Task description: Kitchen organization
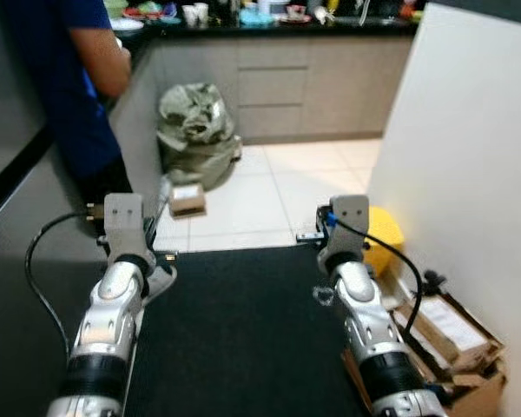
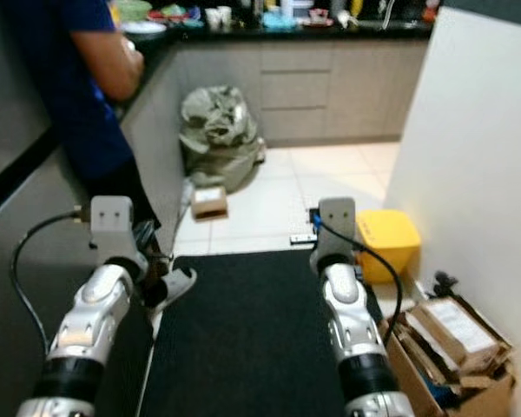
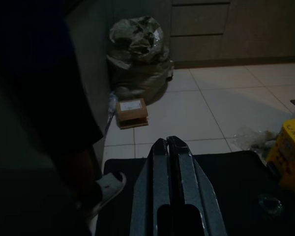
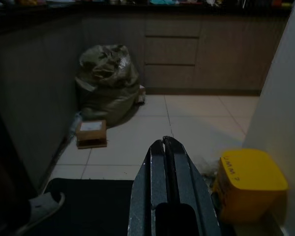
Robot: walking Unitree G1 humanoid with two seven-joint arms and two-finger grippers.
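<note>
Nearest, both arms reach forward over a black floor mat (image 1: 243, 330), the left gripper (image 3: 170, 147) and right gripper (image 4: 164, 147) each with jaws pressed together, holding nothing. Just beyond the mat's right corner stands a yellow bin (image 4: 248, 182), nearer the right arm. Further on the tiles lies a small cardboard box (image 1: 187, 201), ahead and left, closer to the left arm, beside a stuffed green sack (image 1: 196, 130). A person (image 1: 69, 87) stands at the cluttered kitchen counter (image 1: 269, 24) beyond.
</note>
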